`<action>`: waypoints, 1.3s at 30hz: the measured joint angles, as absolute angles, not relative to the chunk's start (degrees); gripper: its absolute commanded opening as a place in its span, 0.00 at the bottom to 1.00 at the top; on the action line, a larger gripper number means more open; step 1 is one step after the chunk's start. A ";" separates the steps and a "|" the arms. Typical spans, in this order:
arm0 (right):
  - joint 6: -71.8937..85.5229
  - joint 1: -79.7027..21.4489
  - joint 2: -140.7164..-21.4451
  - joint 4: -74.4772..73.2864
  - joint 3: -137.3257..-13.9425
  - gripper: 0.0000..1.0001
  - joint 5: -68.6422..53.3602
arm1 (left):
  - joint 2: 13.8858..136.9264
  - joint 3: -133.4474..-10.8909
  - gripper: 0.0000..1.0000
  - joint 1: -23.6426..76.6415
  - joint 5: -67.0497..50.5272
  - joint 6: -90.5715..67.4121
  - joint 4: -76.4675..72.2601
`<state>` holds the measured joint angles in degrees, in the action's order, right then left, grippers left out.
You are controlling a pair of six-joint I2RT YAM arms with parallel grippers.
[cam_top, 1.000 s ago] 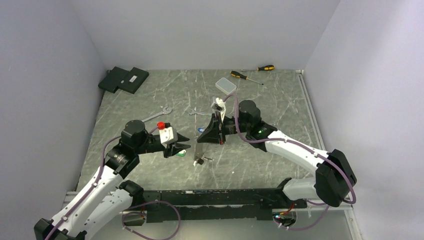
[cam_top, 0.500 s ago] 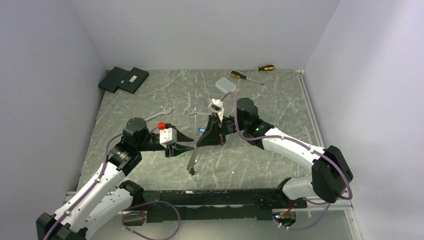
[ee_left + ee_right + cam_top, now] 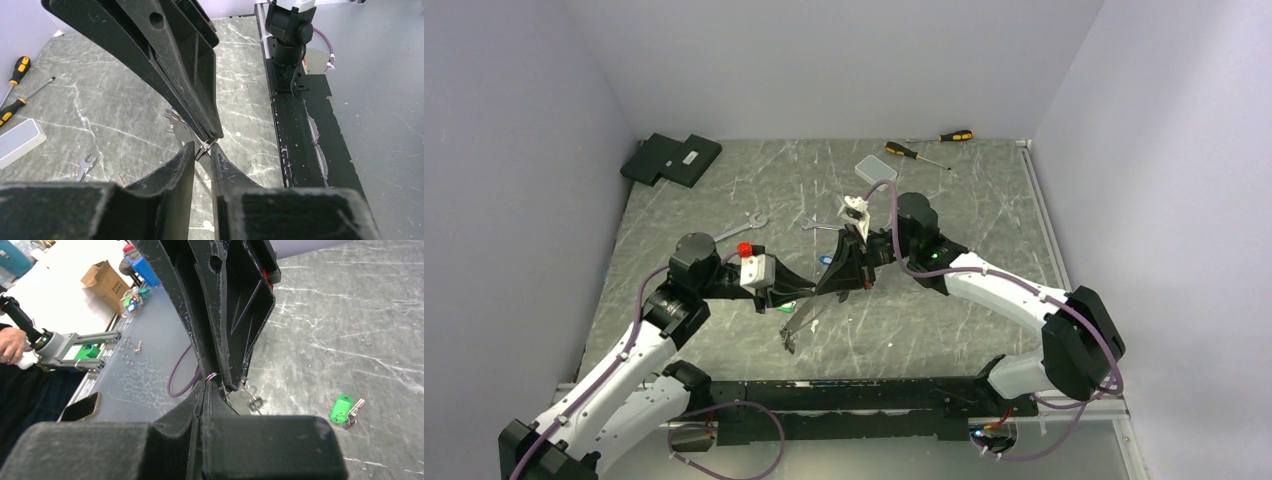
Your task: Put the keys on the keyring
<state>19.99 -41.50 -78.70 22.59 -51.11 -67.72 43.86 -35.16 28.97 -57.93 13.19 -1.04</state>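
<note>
— What's the grip?
— My right gripper (image 3: 208, 383) is pressed together on the keyring (image 3: 798, 322), which dangles below. The left gripper (image 3: 202, 148) meets it tip to tip, a sliver apart. I can't tell if it's pinching.
— Keys?
— The green-tagged key (image 3: 342, 408) lies on the table (image 3: 350, 340). The loop's lower end is too small to read.

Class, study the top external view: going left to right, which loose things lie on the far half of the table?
black pads → left spanner → second spanner → clear plastic box → screwdriver by the back wall
</note>
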 measured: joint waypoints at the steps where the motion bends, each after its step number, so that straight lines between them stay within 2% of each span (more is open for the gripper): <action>1: 20.10 -41.50 -78.81 22.61 -51.18 0.00 -67.92 | 43.86 -35.16 0.13 28.97 -58.17 13.02 -1.08; 6: 20.58 -41.25 -78.85 22.61 -51.72 0.00 -68.73 | 43.72 -35.16 0.08 28.97 -58.65 13.41 -0.95; 8: 20.58 -41.28 -78.85 22.61 -51.90 0.00 -68.88 | 43.72 -35.16 0.00 28.97 -58.67 13.74 -0.71; 13: 20.58 -41.28 -78.85 22.63 -53.23 0.00 -69.19 | 43.72 -35.16 0.00 29.10 -58.35 14.33 1.76; 17: 19.73 -41.34 -78.85 21.56 -53.87 0.32 -69.04 | 44.23 -35.92 0.00 29.10 -56.95 14.22 4.93; 20: 16.56 -41.34 -78.85 16.49 -54.92 0.43 -67.53 | 46.30 -38.59 0.00 29.12 -55.05 14.31 8.64; 25: 8.54 -41.56 -77.32 3.97 -56.25 0.44 -60.20 | 48.97 -42.57 0.00 29.10 -51.72 15.44 14.72; 29: 2.96 -42.19 -74.74 -3.64 -56.29 0.41 -52.77 | 51.07 -45.74 0.00 29.10 -48.90 16.40 19.77; 39: -3.55 -45.74 -73.67 -10.79 -58.02 0.38 -43.29 | 55.02 -52.14 0.00 29.12 -43.88 17.28 29.30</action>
<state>-3.55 -45.74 -73.67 -10.79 -58.02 -43.29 55.02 -52.14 29.12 -43.88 17.28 29.30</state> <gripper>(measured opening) 0.389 0.013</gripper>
